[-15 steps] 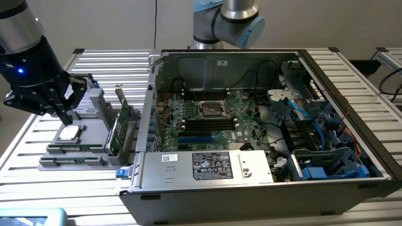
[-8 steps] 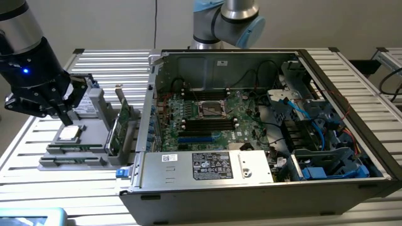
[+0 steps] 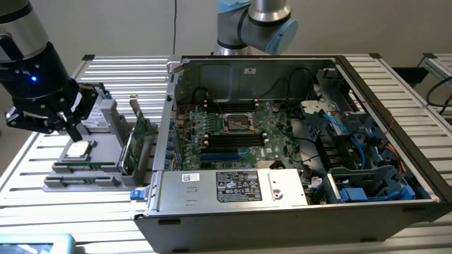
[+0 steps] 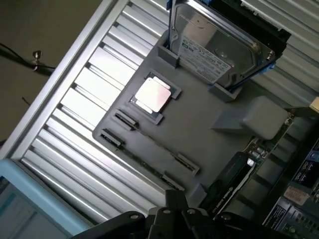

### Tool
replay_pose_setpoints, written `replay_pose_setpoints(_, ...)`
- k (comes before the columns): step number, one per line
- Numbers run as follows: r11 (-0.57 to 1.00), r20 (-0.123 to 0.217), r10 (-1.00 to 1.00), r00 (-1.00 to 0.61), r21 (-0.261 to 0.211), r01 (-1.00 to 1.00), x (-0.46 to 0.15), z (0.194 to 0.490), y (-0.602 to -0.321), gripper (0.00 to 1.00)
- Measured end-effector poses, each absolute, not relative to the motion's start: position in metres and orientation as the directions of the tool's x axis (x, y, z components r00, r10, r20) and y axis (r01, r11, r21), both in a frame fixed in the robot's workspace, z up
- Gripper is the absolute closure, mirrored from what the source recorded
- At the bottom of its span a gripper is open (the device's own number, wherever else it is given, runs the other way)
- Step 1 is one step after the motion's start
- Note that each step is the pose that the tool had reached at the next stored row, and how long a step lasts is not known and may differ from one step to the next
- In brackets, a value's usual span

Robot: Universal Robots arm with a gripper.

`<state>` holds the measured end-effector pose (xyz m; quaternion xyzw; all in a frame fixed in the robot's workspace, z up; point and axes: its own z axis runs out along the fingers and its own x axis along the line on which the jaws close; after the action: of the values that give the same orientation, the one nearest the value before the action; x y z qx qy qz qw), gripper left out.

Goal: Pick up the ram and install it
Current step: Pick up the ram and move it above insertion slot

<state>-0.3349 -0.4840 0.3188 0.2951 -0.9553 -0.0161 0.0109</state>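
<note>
Starting at the exterior view's left, the gripper [image 3: 73, 133] is seen hanging over a gray fixture tray [image 3: 106, 185] that is set on the slatted metal bench [image 3: 21, 180]. Its jaws are closed together and nothing is held between them. Just below the fingertips, a silver processor [image 3: 81, 149] is seated in a square recess of the tray. Behind it, a hard drive [image 3: 107, 114] is propped upright in a bracket. The ram [image 3: 76, 167] is found toward the front of the tray, lying as a narrow green strip in a long slot between end clips, apart from the gripper and untouched. Toward the tray's right edge, a larger green expansion card [image 3: 134, 140] is held on edge. Just beside the tray, an open computer case [image 3: 282, 233] is laid on its side, with the motherboard [image 3: 240, 132] exposed. Black memory slots [image 3: 233, 140] are seen near the middle of the board, and a silver power supply [image 3: 233, 188] is mounted along the case's near wall. At the exterior view's right, blue cables [image 3: 339, 127] and a drive cage [image 3: 367, 185] are visible.
</note>
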Motion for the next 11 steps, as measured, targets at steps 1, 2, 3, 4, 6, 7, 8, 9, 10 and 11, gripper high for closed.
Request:
replay_pose_setpoints(1, 0.815, 0.011, -0.579, -0.815, 0.037, -0.578, -0.3349, 0.3189, -0.4840, 0.89)
replay_pose_setpoints(2, 0.804, 0.010, -0.594, -0.804, 0.036, -0.594, -0.3349, 0.3189, -0.4840, 0.89)
replay_pose_setpoints(3, 0.793, 0.010, -0.608, -0.794, 0.036, -0.608, -0.3349, 0.3189, -0.4840, 0.89)
replay_pose_setpoints(4, 0.782, 0.009, -0.622, -0.783, 0.036, -0.622, -0.3349, 0.3189, -0.4840, 0.89)
replay_pose_setpoints(6, 0.759, 0.009, -0.651, -0.759, 0.035, -0.650, -0.3349, 0.3188, -0.4840, 0.89)
replay_pose_setpoints(7, 0.747, 0.008, -0.665, -0.747, 0.035, -0.664, -0.3349, 0.3188, -0.4840, 0.89)
replay_pose_setpoints(8, 0.735, 0.008, -0.678, -0.735, 0.034, -0.677, -0.3349, 0.3188, -0.4840, 0.89)
replay_pose_setpoints(9, 0.723, 0.007, -0.691, -0.723, 0.034, -0.690, -0.3349, 0.3189, -0.4840, 0.89)
replay_pose_setpoints(10, 0.709, 0.007, -0.705, -0.710, 0.034, -0.704, -0.3349, 0.3188, -0.4840, 0.89)
replay_pose_setpoints(11, 0.697, 0.006, -0.717, -0.697, 0.033, -0.716, -0.3349, 0.3188, -0.4840, 0.89)
